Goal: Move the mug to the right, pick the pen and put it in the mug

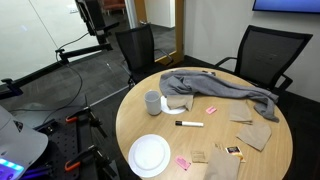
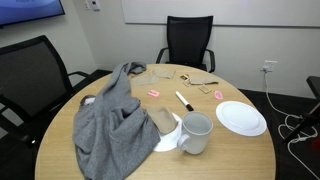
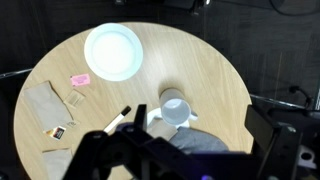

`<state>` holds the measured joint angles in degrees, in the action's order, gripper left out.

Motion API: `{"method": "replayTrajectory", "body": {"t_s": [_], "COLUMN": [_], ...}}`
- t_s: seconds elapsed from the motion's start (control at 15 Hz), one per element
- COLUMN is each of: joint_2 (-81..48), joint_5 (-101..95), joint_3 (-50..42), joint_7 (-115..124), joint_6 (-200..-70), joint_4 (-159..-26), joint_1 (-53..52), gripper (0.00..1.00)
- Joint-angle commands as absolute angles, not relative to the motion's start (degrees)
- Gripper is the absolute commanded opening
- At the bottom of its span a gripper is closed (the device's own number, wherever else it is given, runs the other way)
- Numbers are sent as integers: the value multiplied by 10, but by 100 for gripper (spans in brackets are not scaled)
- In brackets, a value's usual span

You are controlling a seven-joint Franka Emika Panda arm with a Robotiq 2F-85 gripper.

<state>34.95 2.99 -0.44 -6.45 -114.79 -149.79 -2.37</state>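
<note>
The pale grey-white mug (image 1: 153,102) stands upright on the round wooden table, next to a white plate and the edge of a grey cloth; it also shows in the other exterior view (image 2: 195,133) and in the wrist view (image 3: 175,108). The pen (image 1: 189,124), white with a black end, lies flat on the table a little apart from the mug (image 2: 184,99) (image 3: 118,119). My gripper (image 3: 198,128) shows in the wrist view, as dark fingers set wide apart. It is open, empty and high above the mug and cloth.
A flat white plate (image 1: 149,155) (image 2: 241,118) (image 3: 113,52) lies near the table edge. A crumpled grey cloth (image 1: 215,88) (image 2: 110,125) covers part of the table. Brown napkins (image 3: 45,100) and pink scraps (image 3: 80,78) lie nearby. Black office chairs (image 1: 262,55) ring the table.
</note>
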Motion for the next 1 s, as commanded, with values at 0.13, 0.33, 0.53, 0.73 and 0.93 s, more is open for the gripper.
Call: {"method": "replayTrajectory", "body": {"t_s": [0.13, 0.33, 0.53, 0.73, 0.93], "joint_2": [308, 263, 211, 150, 96], "joint_5": [27, 20, 18, 17, 16], "joint_3": [45, 56, 53, 47, 41], "joint_7": [15, 41, 46, 33, 24], "joint_6": [-1349, -1437, -1487, -1521, -1544], "joint_4": [-1551, -1565, -1563, -1553, -1543], "joint_1": [-30, -24, -21, -23, -23], "gripper": [100, 100, 100, 100, 100]}}
